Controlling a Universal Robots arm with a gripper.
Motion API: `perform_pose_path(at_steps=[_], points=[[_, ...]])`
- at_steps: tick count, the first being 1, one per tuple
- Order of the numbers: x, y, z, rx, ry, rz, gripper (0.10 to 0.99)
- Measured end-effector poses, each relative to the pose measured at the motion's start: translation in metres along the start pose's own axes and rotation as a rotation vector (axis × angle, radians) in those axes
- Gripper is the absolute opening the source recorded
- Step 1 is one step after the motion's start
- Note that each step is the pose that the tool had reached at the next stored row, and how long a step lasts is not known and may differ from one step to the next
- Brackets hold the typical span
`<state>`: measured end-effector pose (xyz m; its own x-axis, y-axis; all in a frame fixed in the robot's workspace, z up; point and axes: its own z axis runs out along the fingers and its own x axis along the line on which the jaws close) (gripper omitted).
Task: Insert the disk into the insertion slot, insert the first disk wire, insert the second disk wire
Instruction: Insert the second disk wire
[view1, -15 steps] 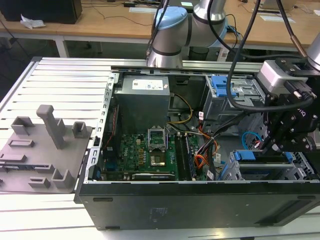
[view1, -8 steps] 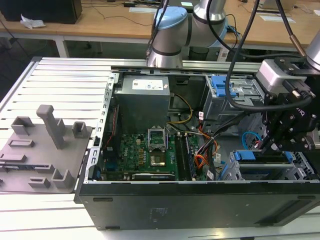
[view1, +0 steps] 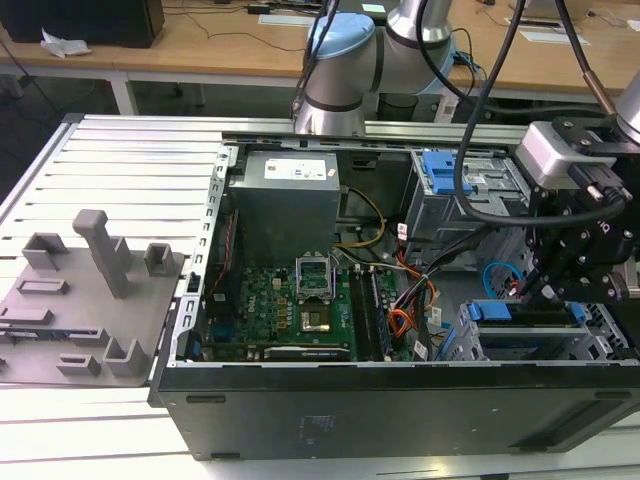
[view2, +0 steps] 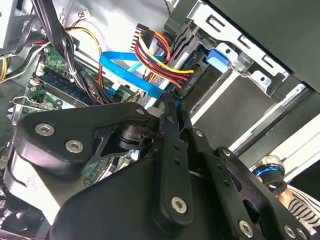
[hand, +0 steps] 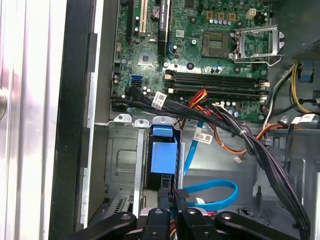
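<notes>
Progress looks well on: you have the disk already seated in the slot, at the case's corner on the exterior view's right, its blue tab up. Both wires remain in play at its connector end. The first wire, red and yellow strands, reaches the disk's rear, though whether its plug is fully home I cannot tell. Your gripper has its fingers drawn nearly together at the second wire, which loops beside it.
</notes>
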<state>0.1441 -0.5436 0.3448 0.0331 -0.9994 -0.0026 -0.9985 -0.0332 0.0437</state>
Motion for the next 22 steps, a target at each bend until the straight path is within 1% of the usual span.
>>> perform_pose_path(at_steps=[1, 5, 12, 19, 21, 22], points=[[0.0002, 0.0000, 0.0003, 0.000, -0.0001, 0.000, 0.161], [0.0003, 0.0000, 0.0009, 0.000, 0.0047, 0.000, 0.161], [0.0013, -0.0002, 0.0060, 0.000, 0.0050, 0.000, 0.161], [0.0017, -0.0002, 0.0066, 0.000, 0.0062, 0.000, 0.161], [0.0017, -0.0003, 0.0068, 0.000, 0.0063, 0.000, 0.173], [0.0017, -0.0003, 0.0068, 0.000, 0.0065, 0.000, 0.239]])
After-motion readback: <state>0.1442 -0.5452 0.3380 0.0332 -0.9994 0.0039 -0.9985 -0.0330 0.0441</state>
